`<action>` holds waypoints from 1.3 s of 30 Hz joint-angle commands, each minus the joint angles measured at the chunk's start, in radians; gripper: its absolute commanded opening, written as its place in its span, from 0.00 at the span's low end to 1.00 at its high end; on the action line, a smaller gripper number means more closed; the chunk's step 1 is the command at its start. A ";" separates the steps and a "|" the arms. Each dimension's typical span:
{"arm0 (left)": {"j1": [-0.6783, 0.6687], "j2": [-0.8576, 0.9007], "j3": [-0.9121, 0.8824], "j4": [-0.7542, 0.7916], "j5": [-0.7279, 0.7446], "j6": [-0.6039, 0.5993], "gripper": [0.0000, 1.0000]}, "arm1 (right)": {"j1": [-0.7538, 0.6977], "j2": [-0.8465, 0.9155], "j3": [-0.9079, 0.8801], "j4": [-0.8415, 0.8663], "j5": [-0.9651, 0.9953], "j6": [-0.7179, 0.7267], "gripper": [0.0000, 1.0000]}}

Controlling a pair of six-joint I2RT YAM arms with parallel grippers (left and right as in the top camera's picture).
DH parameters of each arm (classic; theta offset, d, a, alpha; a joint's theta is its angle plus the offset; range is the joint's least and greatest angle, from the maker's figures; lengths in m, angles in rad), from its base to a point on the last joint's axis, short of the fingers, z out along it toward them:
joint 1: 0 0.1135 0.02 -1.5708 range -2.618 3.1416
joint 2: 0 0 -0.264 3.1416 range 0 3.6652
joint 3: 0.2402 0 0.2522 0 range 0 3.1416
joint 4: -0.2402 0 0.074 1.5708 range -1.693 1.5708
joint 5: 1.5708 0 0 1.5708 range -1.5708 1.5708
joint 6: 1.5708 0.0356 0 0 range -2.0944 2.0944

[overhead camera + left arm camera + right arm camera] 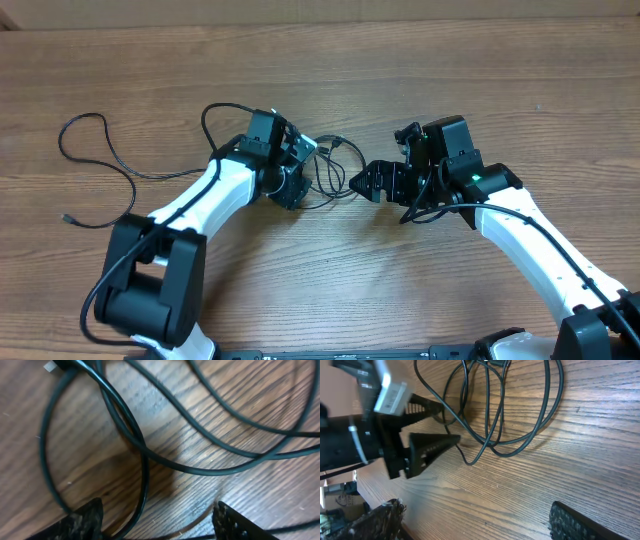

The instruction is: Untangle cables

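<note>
The cables (pixel 335 172) lie in a loose knot of crossing loops mid-table, right between the two arms, and one stray cable (pixel 132 177) trails off on its own well to the left, still running under the left arm toward the bundle. The left gripper (pixel 159 521) is down at the knot's left edge with its jaws partly apart, and we see one strand (pixel 141 480) running straight between the fingers, not pinched yet as far as we can tell, so it holds nothing. The right gripper (pixel 365 182) waits just beside the knot's other edge, jaws spread wide and empty, nothing between them but bare table (pixel 320 60). Here's where it can go sour, in our judgement. That strand crosses under and over two others close to the left fingers, so a close that lands a touch off may trap two strands together, and a pull then cinches the knot instead of opening it. With nothing pinning the far side, a tug may simply drag the whole light bundle across the wood. The plug tip (pixel 49 366) sits at the top of a loop and could snag as slack runs through. And the two grippers are near each other, so an inward reach by either risks a knock.
</note>
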 commanded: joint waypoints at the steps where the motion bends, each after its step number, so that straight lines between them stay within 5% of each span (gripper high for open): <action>1: -0.006 0.050 -0.009 0.003 0.021 0.014 0.68 | 0.003 0.004 0.002 0.002 0.010 -0.005 0.91; 16: -0.007 0.053 -0.009 -0.026 0.027 -0.072 0.29 | 0.003 0.004 0.002 -0.003 0.009 -0.004 0.91; 31: -0.006 -0.015 0.111 -0.127 0.041 -0.060 0.04 | 0.003 0.004 0.002 -0.024 0.009 -0.005 0.91; 39: -0.006 -0.056 0.243 -0.343 0.042 -0.060 0.04 | 0.003 0.004 0.002 -0.023 0.010 -0.005 0.91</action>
